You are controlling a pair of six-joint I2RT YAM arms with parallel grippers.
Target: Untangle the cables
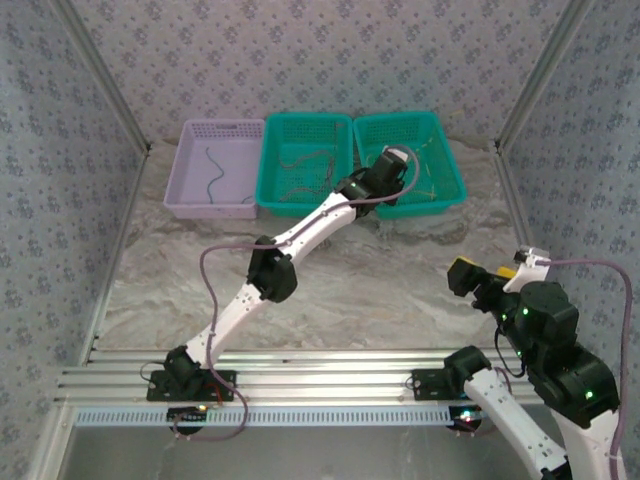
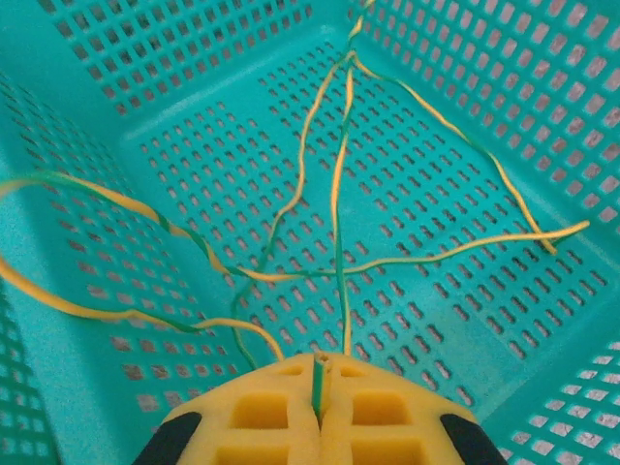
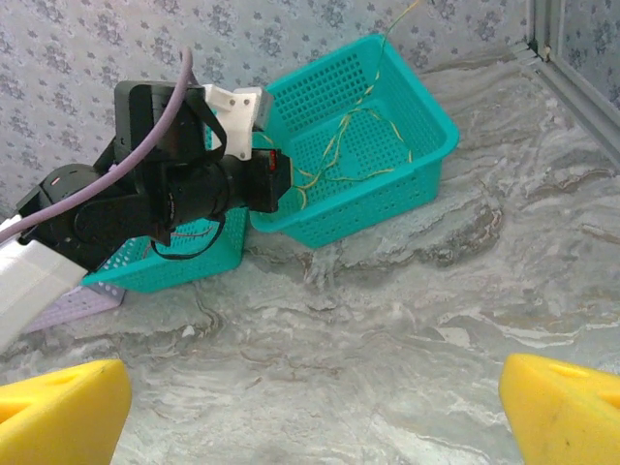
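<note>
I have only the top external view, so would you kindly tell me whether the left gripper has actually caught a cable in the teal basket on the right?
Observer: Yes; the left wrist view shows the left gripper shut on a thin green-and-yellow cable, pinched between its yellow pads.
Operator: Thank you. Does that cable lie free of the others?
Observer: Not evidently; several yellow-green strands cross one another over the teal basket floor just ahead.
Operator: And the other arm?
Observer: The right wrist view shows the right gripper open, its yellow fingers wide apart above the marble table, holding nothing.
</note>
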